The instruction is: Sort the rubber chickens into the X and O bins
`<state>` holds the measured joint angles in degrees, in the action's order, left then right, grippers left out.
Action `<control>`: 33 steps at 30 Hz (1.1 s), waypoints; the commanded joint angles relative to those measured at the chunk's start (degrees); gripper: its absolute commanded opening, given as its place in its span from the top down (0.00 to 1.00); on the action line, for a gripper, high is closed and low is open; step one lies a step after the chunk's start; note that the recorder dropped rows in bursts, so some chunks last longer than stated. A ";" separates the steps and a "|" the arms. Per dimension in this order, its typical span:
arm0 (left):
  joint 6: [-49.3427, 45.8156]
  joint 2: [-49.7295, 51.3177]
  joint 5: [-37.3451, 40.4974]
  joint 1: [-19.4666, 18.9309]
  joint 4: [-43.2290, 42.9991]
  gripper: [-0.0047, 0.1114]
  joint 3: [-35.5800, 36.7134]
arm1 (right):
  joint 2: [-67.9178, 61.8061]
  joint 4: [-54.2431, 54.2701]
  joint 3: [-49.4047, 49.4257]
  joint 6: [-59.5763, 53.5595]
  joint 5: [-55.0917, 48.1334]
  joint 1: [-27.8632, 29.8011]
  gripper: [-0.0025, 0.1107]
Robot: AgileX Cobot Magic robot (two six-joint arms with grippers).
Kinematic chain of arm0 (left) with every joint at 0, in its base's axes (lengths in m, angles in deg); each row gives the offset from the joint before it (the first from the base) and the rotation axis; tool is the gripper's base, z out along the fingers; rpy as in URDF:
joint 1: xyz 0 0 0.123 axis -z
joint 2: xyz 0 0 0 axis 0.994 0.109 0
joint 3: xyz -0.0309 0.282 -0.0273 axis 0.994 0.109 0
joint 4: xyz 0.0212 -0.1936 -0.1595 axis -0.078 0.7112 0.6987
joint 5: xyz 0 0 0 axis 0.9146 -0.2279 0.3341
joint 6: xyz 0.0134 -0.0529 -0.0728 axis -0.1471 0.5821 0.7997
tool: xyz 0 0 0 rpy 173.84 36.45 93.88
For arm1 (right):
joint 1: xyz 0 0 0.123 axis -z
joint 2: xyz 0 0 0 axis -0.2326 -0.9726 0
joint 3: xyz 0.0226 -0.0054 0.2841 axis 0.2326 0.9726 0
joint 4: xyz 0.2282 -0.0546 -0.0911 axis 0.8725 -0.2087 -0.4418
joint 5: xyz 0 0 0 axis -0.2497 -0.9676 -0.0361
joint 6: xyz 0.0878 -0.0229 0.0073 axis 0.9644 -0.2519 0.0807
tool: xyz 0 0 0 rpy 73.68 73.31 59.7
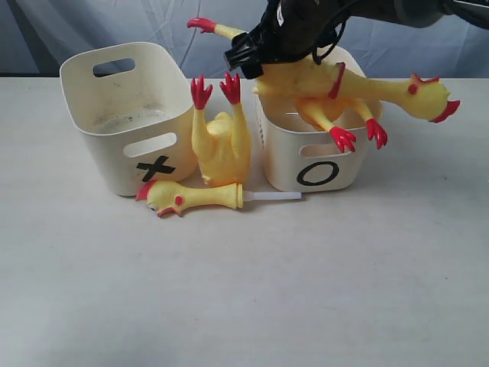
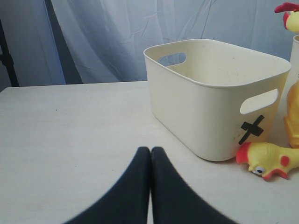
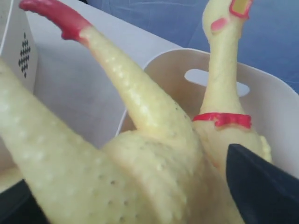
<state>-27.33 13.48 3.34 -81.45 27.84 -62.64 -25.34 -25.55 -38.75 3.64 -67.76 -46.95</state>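
- the whole chicken (image 1: pixel 359 86) lies across the top of the o bin (image 1: pixel 306 157). its rear half is hidden under the right gripper (image 1: pixel 256 50), so i cannot tell if the body rests on the rim or hangs just above it.
- its long axis runs side to side along the table's far edge. its head (image 1: pixel 428 95) sticks out past the bin toward the right edge, and two red feet (image 1: pixel 342 139) dangle over the bin's front wall.
- a third red foot (image 1: pixel 202 24) pokes out on the other side of the gripper. whether it belongs to this chicken or to a second one is hard to make out.
- in the right wrist view, dark fingers (image 3: pixel 261 186) flank the yellow body (image 3: pixel 154 163), both cut off by the frame. i cannot tell if they pinch it or stand clear.
- the headless body (image 1: pixel 221 145) stands upright between the two bins, feet up, partly hiding the x bin's side.
- the head-and-neck piece (image 1: pixel 195 199) lies flat on the table (image 1: pixel 244 290) just in front of the x bin (image 1: pixel 114 145). its head points toward the left edge and touches the bin's base, and a white tube (image 1: pixel 271 196) sticks out of the neck end.
- both bins sit near the far edge, with the x bin on the left.
- the left gripper (image 2: pixel 150 182) is held nearly level, well above bare table near the x bin, fingers pressed together on nothing.
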 commanded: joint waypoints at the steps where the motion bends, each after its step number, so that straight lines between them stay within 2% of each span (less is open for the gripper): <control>1: 0.23 -0.19 0.15 0.17 0.00 0.96 0.04 | 2.02 5.42 -0.21 -5.89 -1.44 -0.68 0.26; 8: 0.23 -0.19 0.15 0.17 0.00 0.96 0.04 | 5.21 18.05 -0.21 -14.97 -3.14 -0.94 0.26; 19: 0.23 -0.19 0.15 0.17 0.00 0.96 0.04 | 10.18 19.19 -0.21 -17.62 -7.15 -0.94 0.26; 24: 0.23 -0.19 0.15 0.17 0.00 0.96 0.04 | 12.79 20.96 -0.21 -22.98 -14.64 -0.94 0.26; 27: 0.23 -0.19 0.15 0.17 0.00 0.96 0.04 | 12.91 26.67 -0.21 -28.42 -18.72 -0.94 0.26; 31: 0.23 -0.19 0.15 0.17 0.00 0.96 0.04 | 12.80 42.66 -0.10 -37.43 -21.92 -0.99 0.26; 33: 0.23 -0.19 0.15 0.17 0.00 0.96 0.04 | 12.57 44.51 0.45 -38.08 -22.93 -2.17 0.26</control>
<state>-27.33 13.48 3.34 -81.45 27.84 -62.64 -13.03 16.35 -38.75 -32.63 -89.80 -48.18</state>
